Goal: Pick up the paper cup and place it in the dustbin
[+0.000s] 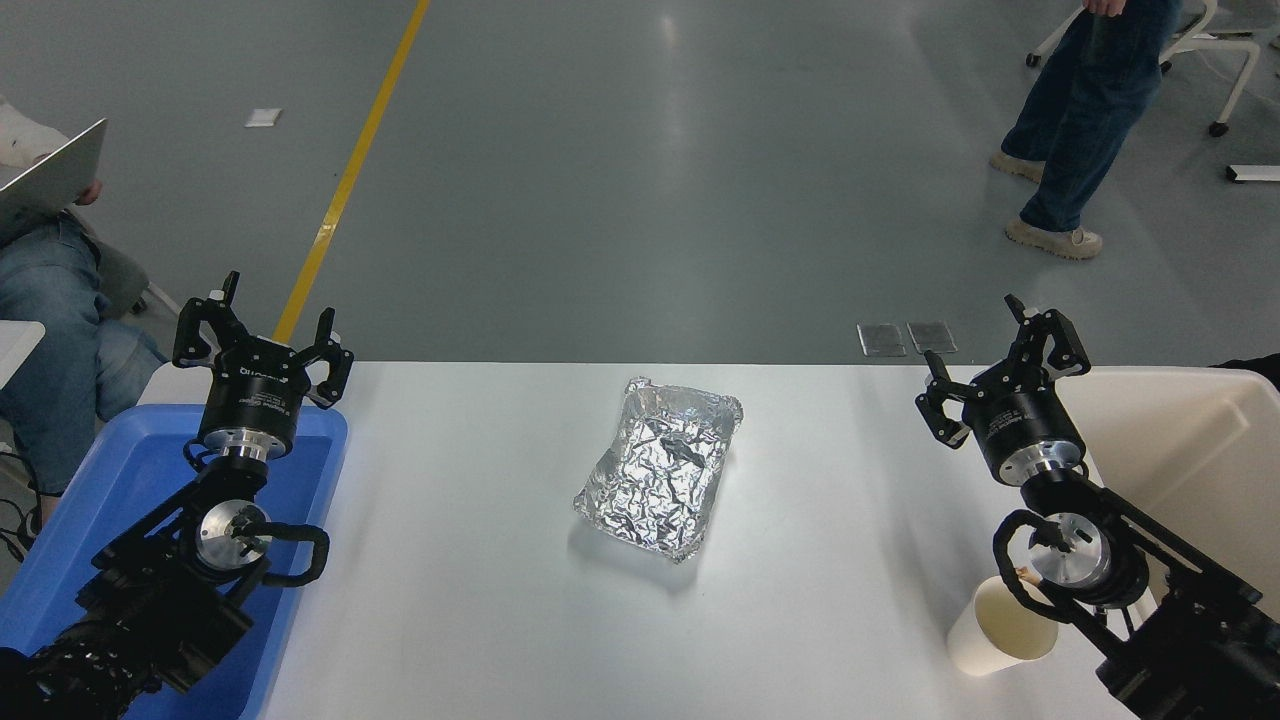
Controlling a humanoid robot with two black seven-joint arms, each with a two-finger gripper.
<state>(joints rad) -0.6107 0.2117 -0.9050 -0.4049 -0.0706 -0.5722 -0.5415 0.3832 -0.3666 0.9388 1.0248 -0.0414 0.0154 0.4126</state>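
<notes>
Tilted paper cup (1000, 626), mouth seemingly up-right, under right tool (1000, 372), spread wide.

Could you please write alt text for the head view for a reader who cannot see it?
A paper cup stands on the white table under the right arm, whose open right gripper hovers beside the cream dustbin. A crumpled foil tray lies mid-table; the open left gripper hangs over a blue bin.

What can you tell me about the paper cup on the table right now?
The paper cup is small, white and tapered, with a cream inside and a rolled rim. It stands near the table's front right, tilted, mouth open toward the upper right, and looks empty. The right arm's wrist and cable overlap its right side; nothing grips it.
</notes>
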